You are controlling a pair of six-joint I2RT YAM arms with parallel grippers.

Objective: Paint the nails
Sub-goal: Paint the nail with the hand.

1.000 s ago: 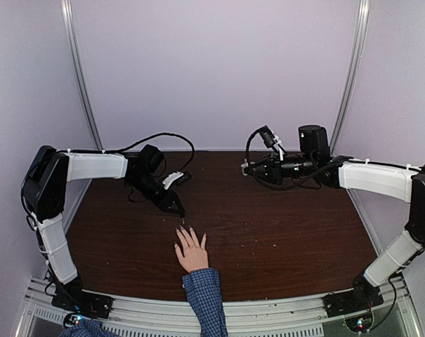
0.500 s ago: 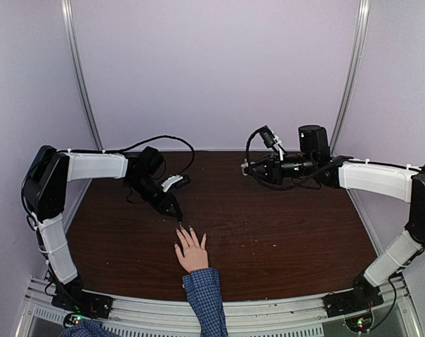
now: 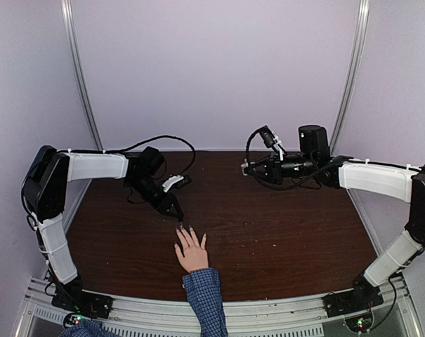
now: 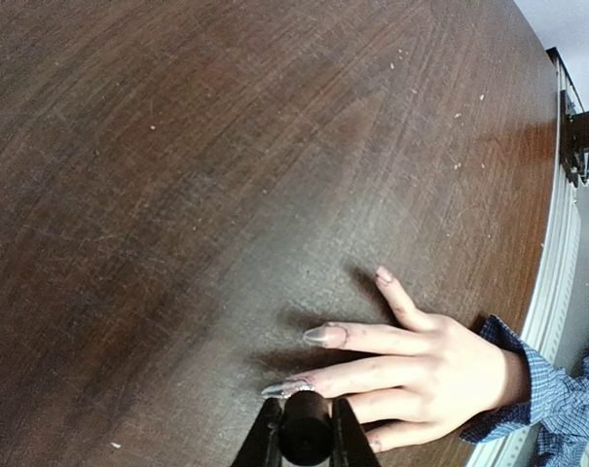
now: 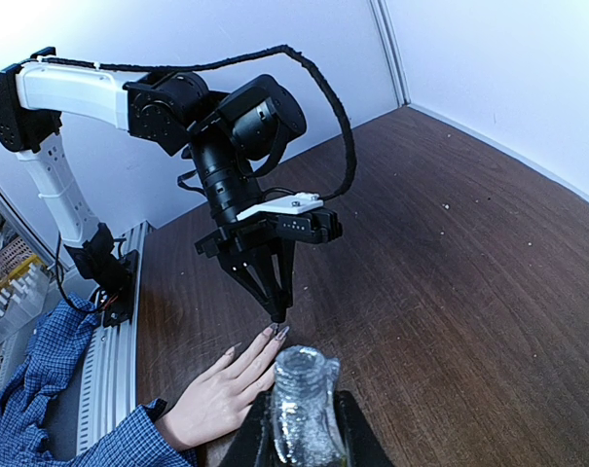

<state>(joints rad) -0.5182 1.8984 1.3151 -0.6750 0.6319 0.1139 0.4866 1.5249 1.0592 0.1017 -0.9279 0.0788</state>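
The light-skinned human hand lies palm down on the dark brown wooden bench, near its front edge. Its fingers are spread, so each of the long fingernails sits apart from its neighbour and faces up for the brush. A blue checked shirt cuff covers the wrist.

The robot's left hand is closed tight on a black round cap, which I take to be the handle of the polish brush. It points steeply down so that its thin tip comes to the end of one of the middle fingers, at or just beside the nail. The bristles are too small to make out, so I cannot say whether they touch the nail.

The right hand is clamped round a small clear glassy bottle. It holds the bottle off the bench and well apart toward the far right, probably to keep the polish out of the way yet ready for dipping.
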